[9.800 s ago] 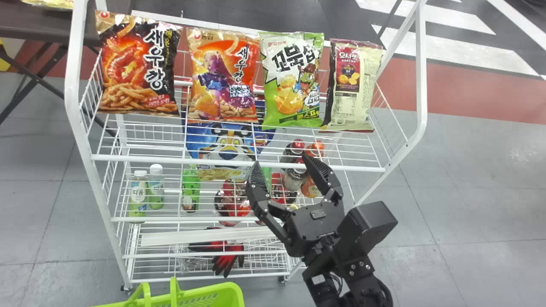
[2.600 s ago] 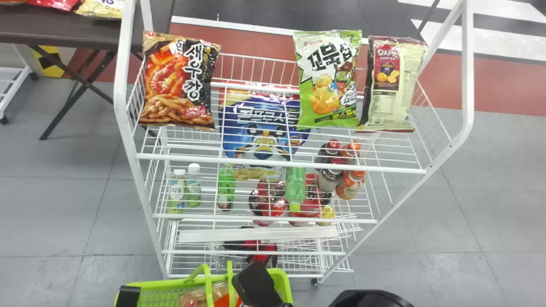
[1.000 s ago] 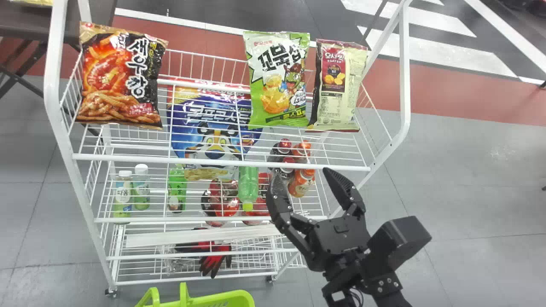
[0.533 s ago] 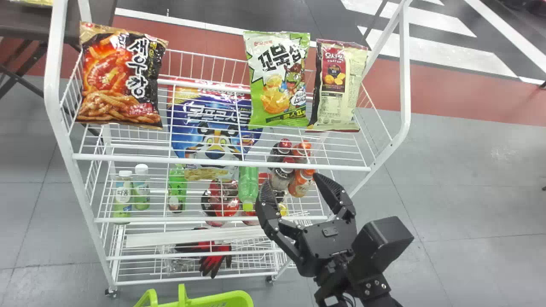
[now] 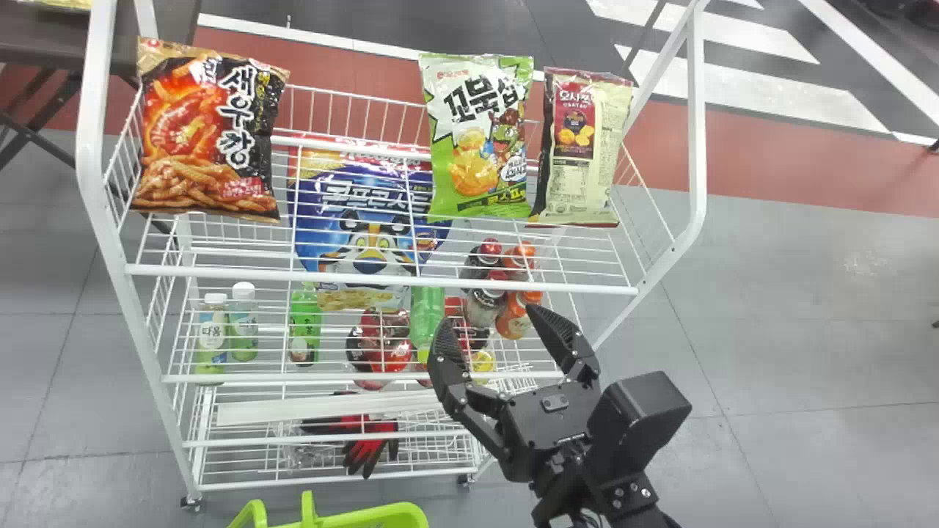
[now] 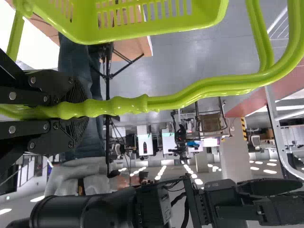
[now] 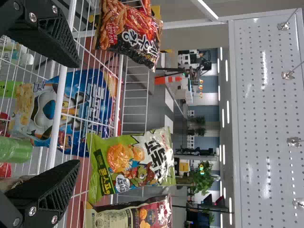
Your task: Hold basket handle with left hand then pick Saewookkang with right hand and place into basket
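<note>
You face a shop-style display in a large room: snack bags (image 5: 183, 132) top the white wire rack (image 5: 220, 273), drink bottles (image 5: 213, 334) below.

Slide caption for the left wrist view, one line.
Left gripper clamped on the handle of the lime-green basket, right arm beyond.

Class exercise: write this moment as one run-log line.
left gripper: shut on basket handle | right gripper: open, empty, before white wire rack | black Saewookkang bag: top shelf, left end, not held
</note>
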Controlling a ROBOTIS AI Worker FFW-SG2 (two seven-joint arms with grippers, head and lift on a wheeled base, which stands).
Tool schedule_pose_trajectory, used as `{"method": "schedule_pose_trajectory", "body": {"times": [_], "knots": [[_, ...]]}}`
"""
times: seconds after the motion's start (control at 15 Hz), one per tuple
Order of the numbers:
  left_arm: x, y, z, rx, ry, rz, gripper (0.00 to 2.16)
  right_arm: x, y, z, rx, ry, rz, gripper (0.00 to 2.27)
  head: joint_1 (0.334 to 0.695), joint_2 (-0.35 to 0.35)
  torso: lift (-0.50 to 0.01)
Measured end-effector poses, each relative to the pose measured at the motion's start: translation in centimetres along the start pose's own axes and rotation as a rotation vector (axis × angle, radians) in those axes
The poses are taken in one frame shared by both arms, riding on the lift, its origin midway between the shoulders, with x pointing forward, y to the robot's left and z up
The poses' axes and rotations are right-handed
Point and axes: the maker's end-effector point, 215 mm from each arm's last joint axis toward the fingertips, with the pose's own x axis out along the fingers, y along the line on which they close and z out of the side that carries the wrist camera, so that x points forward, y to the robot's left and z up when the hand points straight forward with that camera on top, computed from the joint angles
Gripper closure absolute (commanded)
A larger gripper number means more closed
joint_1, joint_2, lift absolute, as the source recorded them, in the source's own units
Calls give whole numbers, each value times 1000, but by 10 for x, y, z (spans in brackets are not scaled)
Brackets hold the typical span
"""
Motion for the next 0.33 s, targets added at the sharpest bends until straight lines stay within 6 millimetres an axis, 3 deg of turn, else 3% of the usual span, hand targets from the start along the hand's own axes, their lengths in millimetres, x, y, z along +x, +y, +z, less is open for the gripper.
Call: {"method": "schedule_pose_trajectory", "body": {"times": [0.33], "knots": [[-1, 0, 1, -2, -6, -3, 2128, 1, 5, -1, -15, 14, -6, 107, 695, -350, -20]]}}
